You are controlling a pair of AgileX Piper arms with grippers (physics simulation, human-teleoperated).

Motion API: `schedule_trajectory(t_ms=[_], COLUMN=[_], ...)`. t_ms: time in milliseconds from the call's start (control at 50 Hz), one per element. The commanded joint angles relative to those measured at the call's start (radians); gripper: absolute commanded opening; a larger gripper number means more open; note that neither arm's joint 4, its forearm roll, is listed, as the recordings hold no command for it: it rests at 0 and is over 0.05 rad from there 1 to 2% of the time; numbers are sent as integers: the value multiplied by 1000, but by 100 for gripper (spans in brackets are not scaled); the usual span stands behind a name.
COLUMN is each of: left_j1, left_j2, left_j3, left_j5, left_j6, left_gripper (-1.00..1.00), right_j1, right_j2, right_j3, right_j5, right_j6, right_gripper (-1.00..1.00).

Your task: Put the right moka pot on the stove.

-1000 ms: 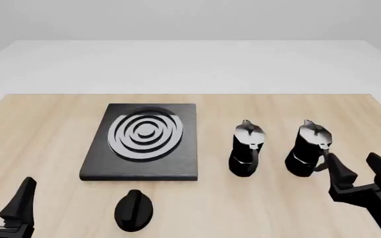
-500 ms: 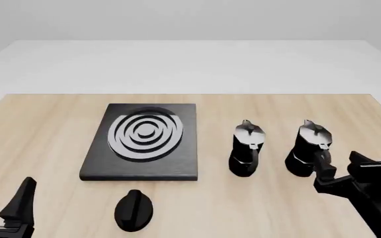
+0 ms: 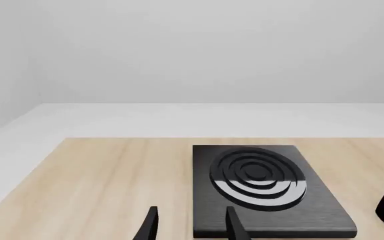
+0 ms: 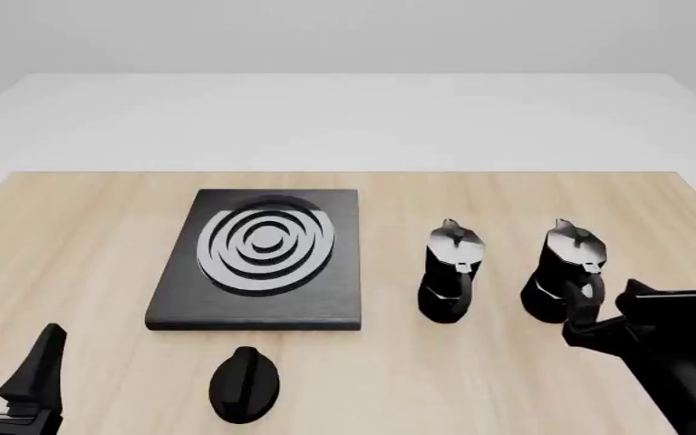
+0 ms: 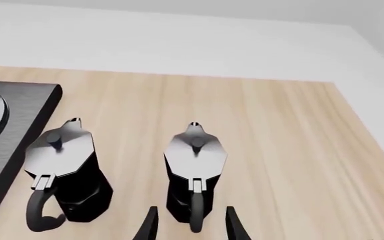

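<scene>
While upright, right moka pot (image 4: pixel 565 270) just beyond right end effector (image 4: pixel 614 313)

Table (image 4: pixel 82 236): stove (image 4: pixel 323 299), 2 pots (image 4: pixel 449 276), prob. knob (image 4: pixel 244 384)

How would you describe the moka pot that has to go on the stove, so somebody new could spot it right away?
Start at the stove, the flat black slab with silvery rings on the wooden table. To its right stand two near-identical black pots with silvery lids. The right moka pot is the one farther from the stove, nearer the table's right edge, with the right gripper open just in front of its handle; the twin pot stands between it and the stove.
</scene>
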Motion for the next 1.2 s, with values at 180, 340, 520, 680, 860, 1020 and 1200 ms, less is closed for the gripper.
schedule_trajectory(t_ms=[180,340,520,680,860,1020,1200], left_j1=[0,0,0,0,0,0,0], left_j2=[0,0,0,0,0,0,0], left_j3=[0,0,0,0,0,0,0], left_j5=[0,0,0,0,0,0,0], left_j6=[0,0,0,0,0,0,0], left_gripper=[100,100,100,100,100,100,100], right_j1=[-15,-17,-13,-19,-11,-10,-5], right_j2=[138,179,267,306,336,323,304], right_j3=[-31,-45,-60,-59,-68,-67,-65], right_j5=[-86,-103,-154,-183,-196,-193,-188], right_j6=[15,25,24,33,24,22,23], right_gripper=[100,100,100,100,100,100,-100])
